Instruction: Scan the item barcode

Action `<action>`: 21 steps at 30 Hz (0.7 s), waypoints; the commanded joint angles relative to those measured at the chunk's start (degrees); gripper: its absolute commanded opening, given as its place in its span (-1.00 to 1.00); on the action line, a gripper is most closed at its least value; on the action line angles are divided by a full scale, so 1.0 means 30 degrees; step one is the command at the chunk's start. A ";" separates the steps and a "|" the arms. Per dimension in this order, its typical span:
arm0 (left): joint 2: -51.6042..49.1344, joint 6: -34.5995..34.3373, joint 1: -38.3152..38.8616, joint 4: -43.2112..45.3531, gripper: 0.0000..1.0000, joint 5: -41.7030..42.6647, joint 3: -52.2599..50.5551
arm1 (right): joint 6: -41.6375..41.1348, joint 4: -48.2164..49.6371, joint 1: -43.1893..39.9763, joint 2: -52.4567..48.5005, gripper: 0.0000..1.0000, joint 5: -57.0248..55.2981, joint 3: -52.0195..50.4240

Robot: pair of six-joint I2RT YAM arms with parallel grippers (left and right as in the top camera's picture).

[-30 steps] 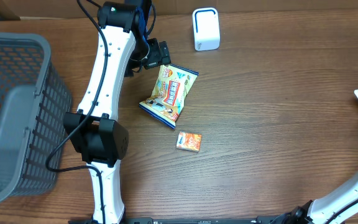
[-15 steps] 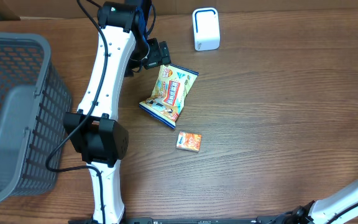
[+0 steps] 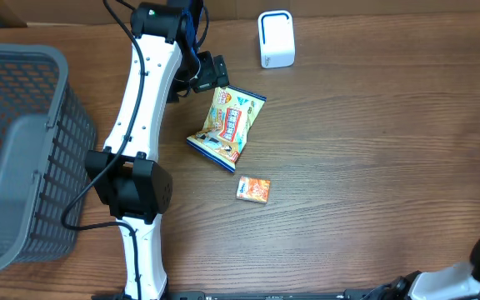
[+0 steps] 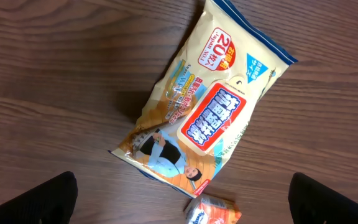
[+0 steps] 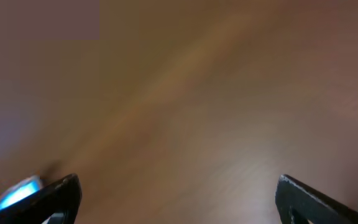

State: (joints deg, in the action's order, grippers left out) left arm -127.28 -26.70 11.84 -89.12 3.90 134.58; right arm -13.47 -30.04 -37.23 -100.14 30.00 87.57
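Grey basket left, white scanner — beyond pouch

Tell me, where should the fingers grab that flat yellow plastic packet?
Probably from straight above, across the narrow middle of the yellow plastic packet. It lies flat and slanted on the wooden table, so the open left fingers could straddle its long sides, clear of the small orange box beside one end.

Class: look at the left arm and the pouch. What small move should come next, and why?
Probably lower the left gripper onto the pouch and close on it. Its jaws stand open and empty close to the pouch, which lies flat and unheld, short of the scanner.
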 commanded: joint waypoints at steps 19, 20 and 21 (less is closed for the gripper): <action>0.0342 -0.0182 -0.0058 0.0015 0.99 0.0007 -0.0080 | -0.2863 -0.2317 1.2633 -0.1071 1.00 -0.0678 -0.0925; 0.0342 -0.0182 -0.0058 0.0015 1.00 0.0007 -0.0080 | -0.3111 -0.2302 1.2859 -0.1086 1.00 -0.0736 -0.0925; 0.0342 -0.0204 -0.0058 0.0036 0.99 0.0044 -0.0080 | -0.3104 -0.2273 1.3056 -0.1093 1.00 -0.0699 -0.0925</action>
State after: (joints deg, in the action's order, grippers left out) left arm -127.28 -26.72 11.84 -89.12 3.90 134.58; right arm -18.11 -37.12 0.91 -103.20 33.93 85.25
